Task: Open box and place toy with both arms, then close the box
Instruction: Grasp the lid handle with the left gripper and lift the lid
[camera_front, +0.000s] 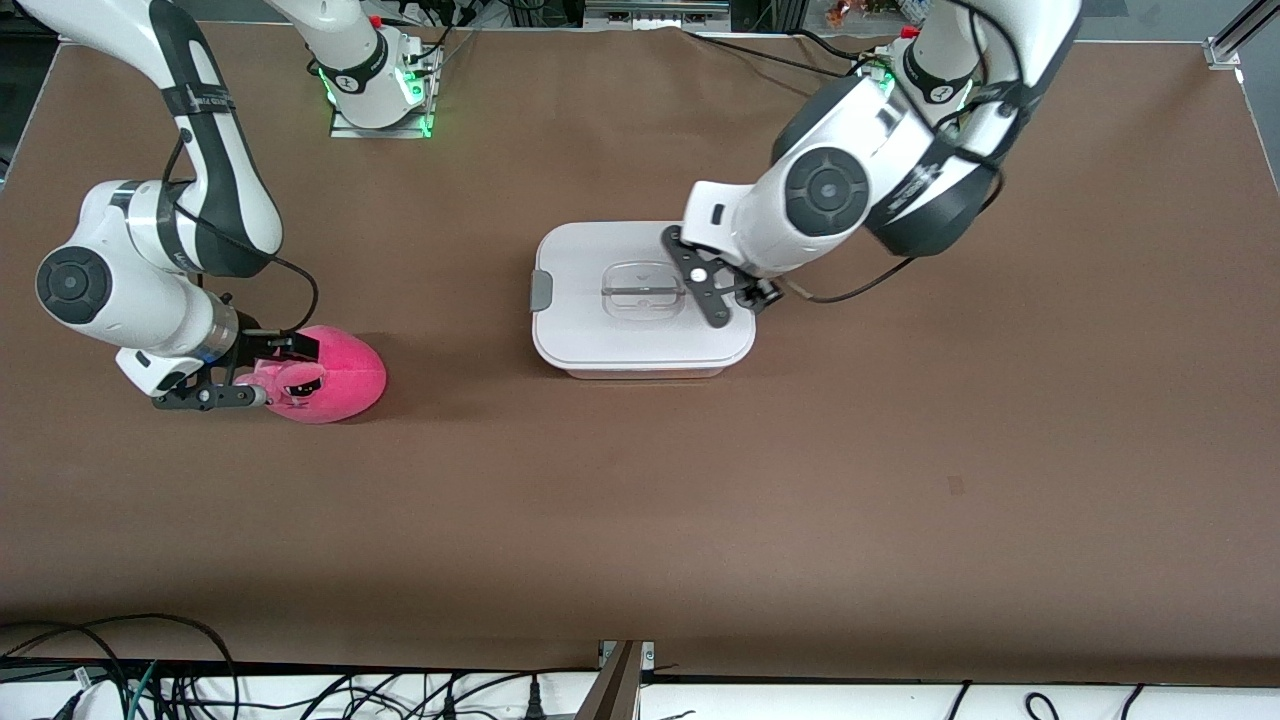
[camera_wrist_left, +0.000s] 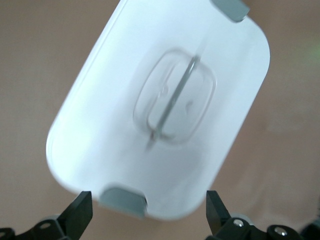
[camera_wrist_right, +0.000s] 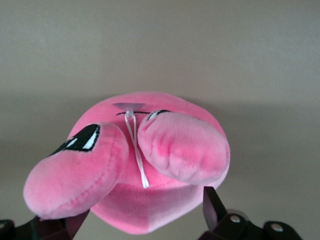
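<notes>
Over the lid of the box, at the end toward the left arm's base, hangs the left gripper — its jaws spread wide, with nothing between them. From the left wrist view, the two fingertips stand to either side of the grey clip at that end of the box, clear of it. The white lid is shut, its recessed centre handle untouched, and a second grey clip shows at the other end.

Toward the right arm's end of the brown table, the right gripper is down at the pink plush toy — jaws spread to either side of it. The right wrist view shows the fingers flanking the toy's body, not pressing into the plush. The toy lies on the table, well apart from the box.
</notes>
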